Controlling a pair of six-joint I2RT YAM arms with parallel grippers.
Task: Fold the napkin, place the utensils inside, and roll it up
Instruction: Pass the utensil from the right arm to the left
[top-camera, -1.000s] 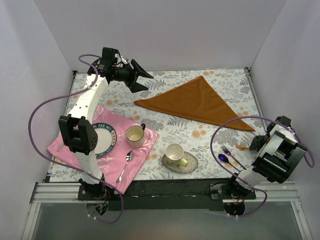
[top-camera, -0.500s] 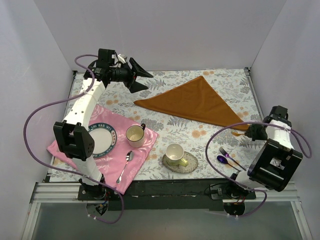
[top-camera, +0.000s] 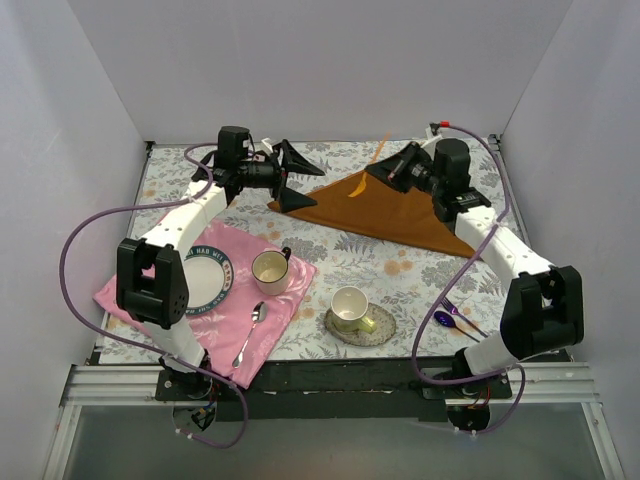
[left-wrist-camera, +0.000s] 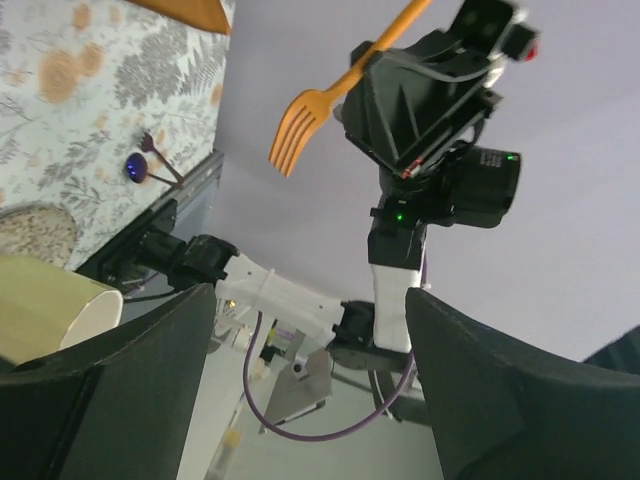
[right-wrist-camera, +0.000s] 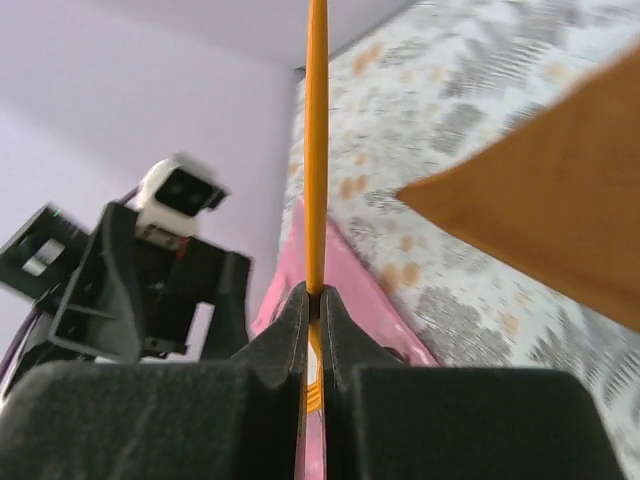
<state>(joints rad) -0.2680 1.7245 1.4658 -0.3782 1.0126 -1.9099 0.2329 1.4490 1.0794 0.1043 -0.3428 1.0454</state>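
While right jaws clamp orange fork (left-wrist-camera: 295, 128), mid-handle hidden, napkin (top-camera: 390, 210) corners covered.

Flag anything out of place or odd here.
Nothing looks spilled or damaged. The odd one: the slim orange fork hangs in the air, pinched in the shut right gripper by the folded rust-orange satin napkin, while the purple fork and dark blue spoon lie apart at the near right edge.

Orange utensil (right-wrist-camera: 316, 150) pinched in the right end effector (right-wrist-camera: 312, 300)
Slim handle runs straight up; napkin (right-wrist-camera: 560, 220) corner lies at right on the floral table (right-wrist-camera: 450, 90).
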